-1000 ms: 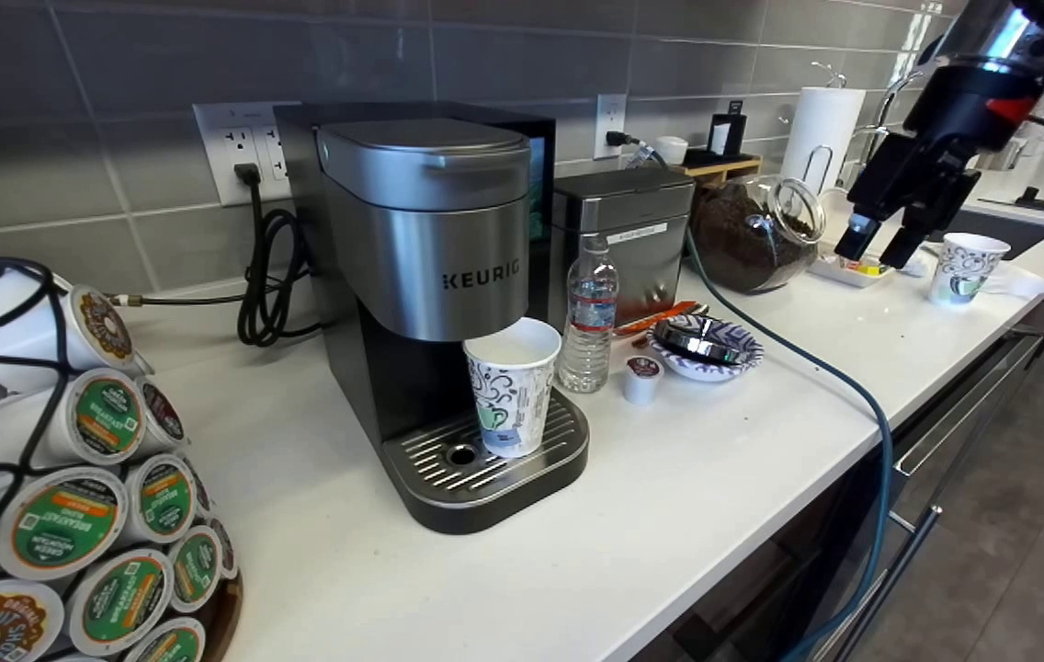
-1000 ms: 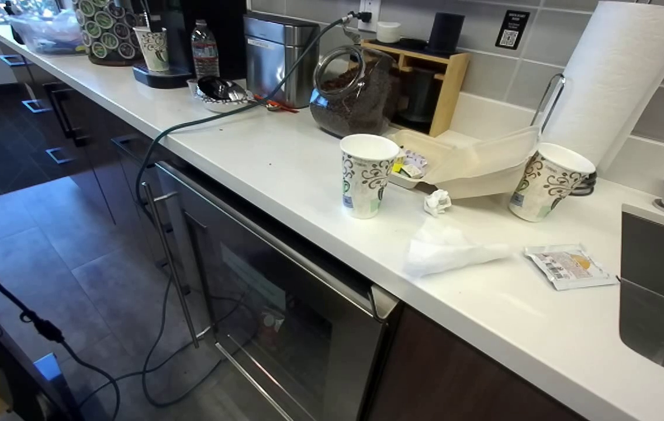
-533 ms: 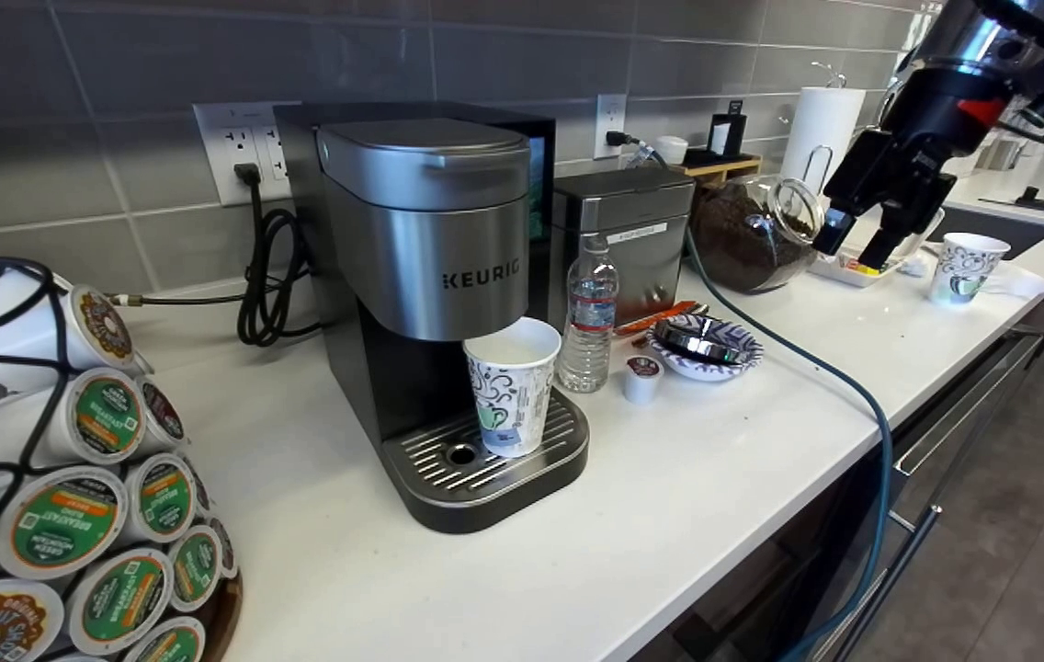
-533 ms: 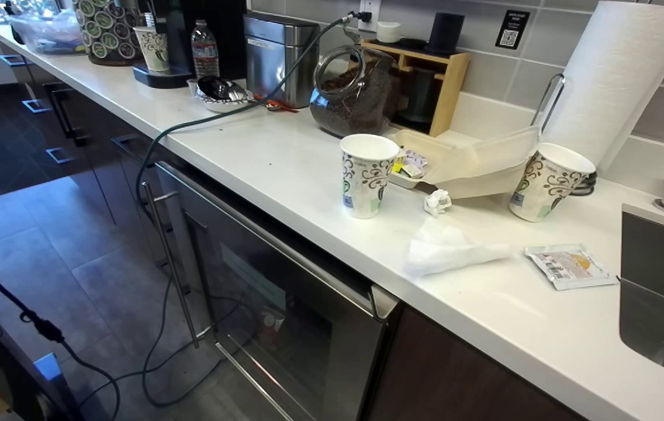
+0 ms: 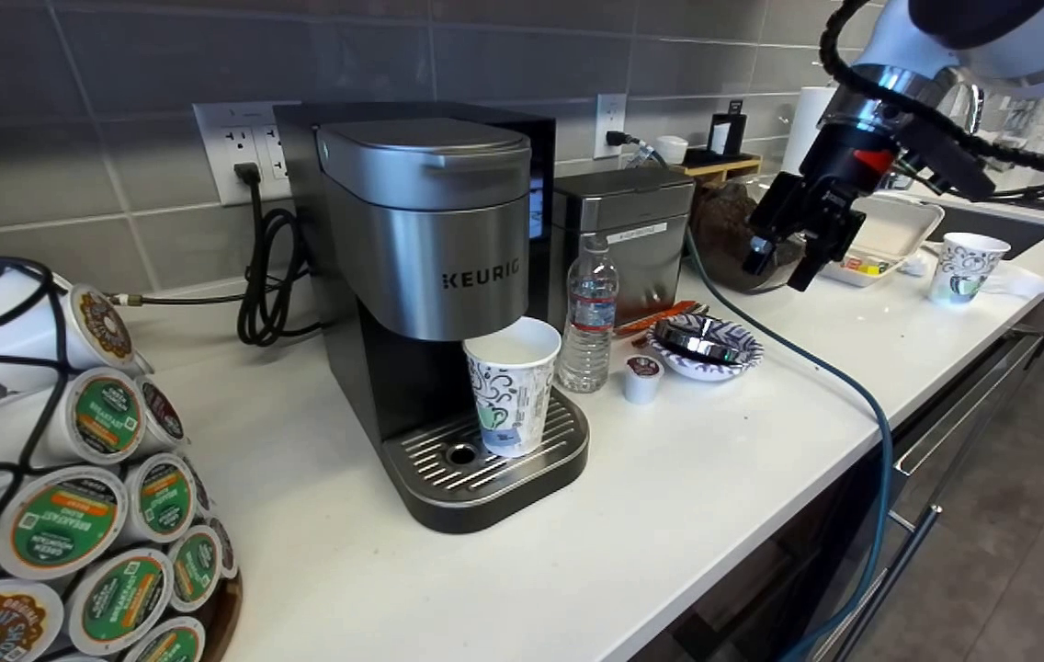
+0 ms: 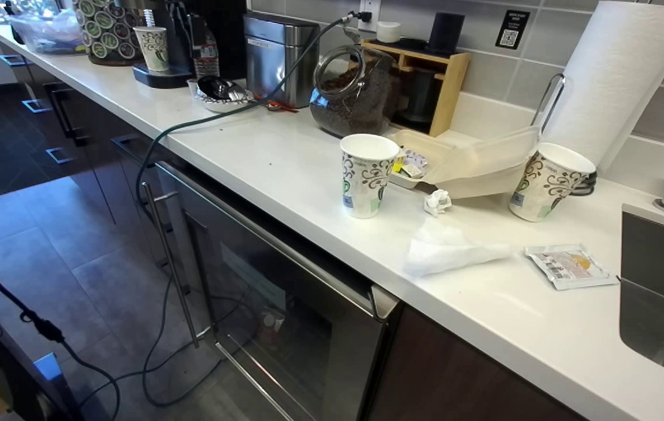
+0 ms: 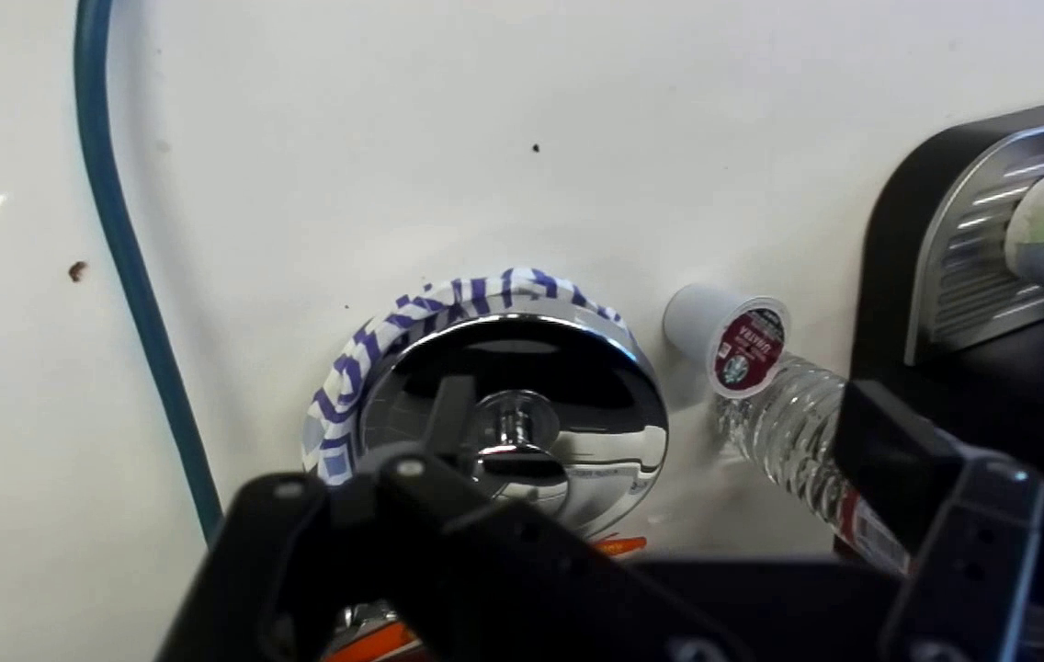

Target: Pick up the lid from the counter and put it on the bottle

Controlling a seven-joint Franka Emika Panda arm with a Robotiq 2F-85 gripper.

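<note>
A shiny chrome lid (image 7: 600,377) with a knob rests in a blue-and-white patterned bowl (image 7: 331,414) on the counter. The lid also shows in both exterior views (image 5: 697,342) (image 6: 224,89). The clear ribbed bottle (image 5: 588,317) stands upright beside the coffee machine; its neck looks uncapped. It also shows in the wrist view (image 7: 775,418), partly behind a finger. My gripper (image 5: 779,267) is open and empty, in the air above the counter, to the right of the bowl in that exterior view. In the wrist view my gripper (image 7: 669,428) has one finger overlapping the lid and the other overlapping the bottle.
A coffee pod (image 7: 724,336) stands between bowl and bottle. The coffee machine (image 5: 439,239) holds a paper cup (image 5: 513,391). A steel box (image 5: 628,239) and an open-mouthed glass jar (image 6: 352,99) of coffee stand at the back. A teal hose (image 5: 793,349) crosses the counter.
My gripper has moved left across an exterior view, and more of the arm shows there. Dark gripper parts now cover part of the bottle in an exterior view. The lid and bottle have not moved.
</note>
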